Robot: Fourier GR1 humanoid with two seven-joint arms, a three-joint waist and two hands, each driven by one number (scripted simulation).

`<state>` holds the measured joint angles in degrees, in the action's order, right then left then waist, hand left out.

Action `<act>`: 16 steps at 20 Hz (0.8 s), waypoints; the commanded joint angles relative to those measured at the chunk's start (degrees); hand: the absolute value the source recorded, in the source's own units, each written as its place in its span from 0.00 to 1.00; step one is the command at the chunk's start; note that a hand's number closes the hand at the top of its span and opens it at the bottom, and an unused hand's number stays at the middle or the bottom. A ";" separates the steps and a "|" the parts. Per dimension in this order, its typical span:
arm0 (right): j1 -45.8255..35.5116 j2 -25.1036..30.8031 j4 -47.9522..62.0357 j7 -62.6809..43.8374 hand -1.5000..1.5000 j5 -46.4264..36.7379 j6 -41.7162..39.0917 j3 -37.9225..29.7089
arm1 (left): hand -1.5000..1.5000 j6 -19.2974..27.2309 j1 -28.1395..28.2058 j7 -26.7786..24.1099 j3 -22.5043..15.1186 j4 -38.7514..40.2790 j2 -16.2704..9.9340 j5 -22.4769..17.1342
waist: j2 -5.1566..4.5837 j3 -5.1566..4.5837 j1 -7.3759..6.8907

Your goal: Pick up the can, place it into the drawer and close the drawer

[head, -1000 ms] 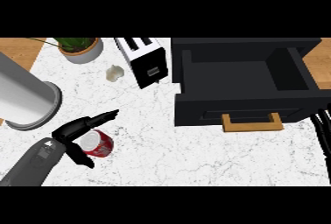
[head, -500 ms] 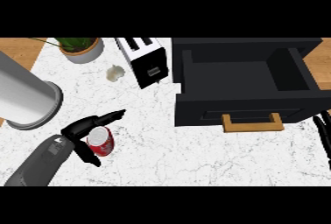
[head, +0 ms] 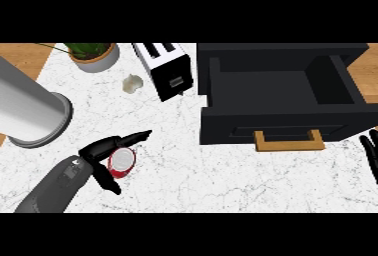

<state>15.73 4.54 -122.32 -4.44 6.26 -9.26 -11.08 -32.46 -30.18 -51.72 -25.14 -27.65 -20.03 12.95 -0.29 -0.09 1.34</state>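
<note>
At lower left of the frame, the left hand (head: pixel 103 149) is open beside the red can (head: pixel 122 162), which stands on the white bench (head: pixel 192 170). The black drawer (head: pixel 280 95) sits open at upper right. The right hand (head: pixel 370 156) rests with straight fingers at the right edge.

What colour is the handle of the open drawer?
The handle is light wooden brown on the black drawer, shown in the head view.
</note>
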 commanded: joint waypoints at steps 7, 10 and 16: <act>0.28 -0.76 -1.29 -1.18 0.00 -0.42 0.76 -0.08 | 1.00 -11.78 2.16 -5.94 -2.66 -2.72 1.83 -2.83 | 0.16 0.04 -0.78; 2.46 0.16 0.12 1.55 0.00 3.10 -1.72 -3.05 | 1.00 -13.22 1.80 -4.54 -3.58 -3.59 2.22 -3.85 | 0.19 0.09 -0.18; 2.44 -0.92 -1.94 0.20 0.00 1.11 -0.52 -1.39 | 1.00 -14.98 5.99 -4.23 -6.59 -11.48 2.11 -6.81 | 0.43 0.07 -1.16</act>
<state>17.53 3.79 -123.35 -3.64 7.16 -9.73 -12.50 -36.35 -26.87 -48.69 -29.77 -36.08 -18.48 7.36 0.07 0.02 0.34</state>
